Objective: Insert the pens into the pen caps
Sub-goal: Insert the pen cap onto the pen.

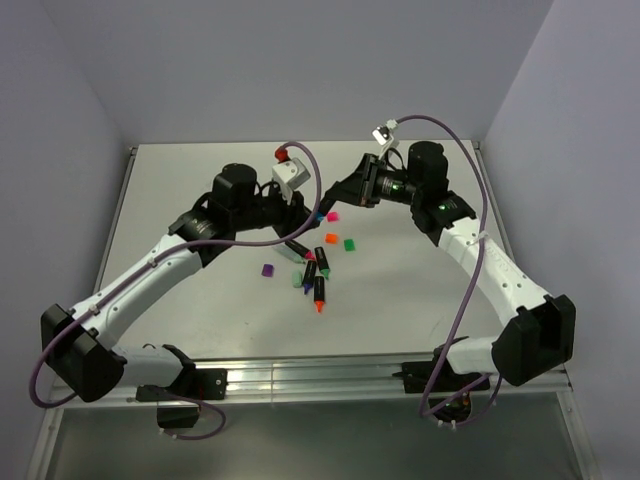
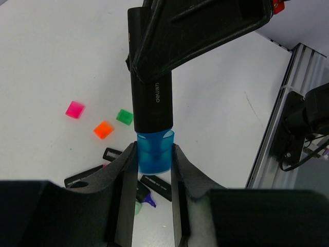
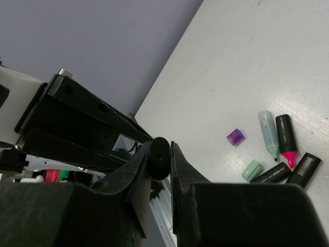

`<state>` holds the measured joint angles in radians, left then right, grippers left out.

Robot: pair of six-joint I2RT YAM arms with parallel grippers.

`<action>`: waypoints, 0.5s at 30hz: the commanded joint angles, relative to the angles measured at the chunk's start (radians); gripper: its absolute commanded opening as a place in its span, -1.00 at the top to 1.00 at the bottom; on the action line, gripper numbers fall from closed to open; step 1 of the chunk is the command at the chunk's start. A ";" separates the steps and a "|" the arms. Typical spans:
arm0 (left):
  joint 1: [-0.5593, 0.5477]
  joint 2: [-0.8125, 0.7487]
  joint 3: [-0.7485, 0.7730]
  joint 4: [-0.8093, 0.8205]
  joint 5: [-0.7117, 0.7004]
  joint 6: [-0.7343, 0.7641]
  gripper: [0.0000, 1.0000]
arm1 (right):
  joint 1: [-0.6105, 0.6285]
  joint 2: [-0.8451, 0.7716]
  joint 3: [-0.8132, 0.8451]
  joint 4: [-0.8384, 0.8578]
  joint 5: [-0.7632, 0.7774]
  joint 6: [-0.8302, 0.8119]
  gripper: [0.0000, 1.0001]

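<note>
Currently both arms reach in from the near corners and meet over the middle of the white table (image 1: pixel 200 190).

Left arm: stretched diagonally forward and to the right, wrist turned inward. Right arm: rises from its base, folds at the elbow, wrist pointing left towards the other arm.

Left gripper (image 2: pixel 153 157): clenched on a small translucent blue plastic cap (image 2: pixel 154 149), one finger on each side, the cap's mouth facing the right arm.

Right gripper (image 3: pixel 160 157): clamped tight on a stubby black-barrelled marker (image 2: pixel 150 103). In my right wrist view only its round black end shows between the fingers.

The barrel's end sits at the cap's mouth, in line with it. I cannot tell how deep it is seated. The pair is held off the table.

On the table below:
- a square pink cap (image 2: pixel 74 109), an orange cap (image 2: pixel 103 129) and a green cap (image 2: pixel 124 117), close together
- a purple cap (image 3: pixel 235 137), apart from those
- loose markers (image 1: pixel 315 275) lying in a cluster, among them an orange-tipped marker (image 1: pixel 319 298)
</note>
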<state>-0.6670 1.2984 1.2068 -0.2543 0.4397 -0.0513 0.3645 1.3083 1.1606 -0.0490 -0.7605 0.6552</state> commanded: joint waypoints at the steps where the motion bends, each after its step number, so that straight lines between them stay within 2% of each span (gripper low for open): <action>1: 0.003 0.004 0.043 0.024 -0.004 -0.016 1.00 | 0.019 0.002 0.005 0.018 -0.003 -0.012 1.00; 15: 0.009 0.068 0.118 -0.049 -0.013 -0.028 0.99 | 0.054 0.040 -0.044 0.046 0.010 -0.049 1.00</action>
<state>-0.6632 1.3479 1.2537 -0.3363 0.4236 -0.0570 0.3843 1.3293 1.1400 -0.0334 -0.7368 0.6167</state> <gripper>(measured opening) 0.319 0.220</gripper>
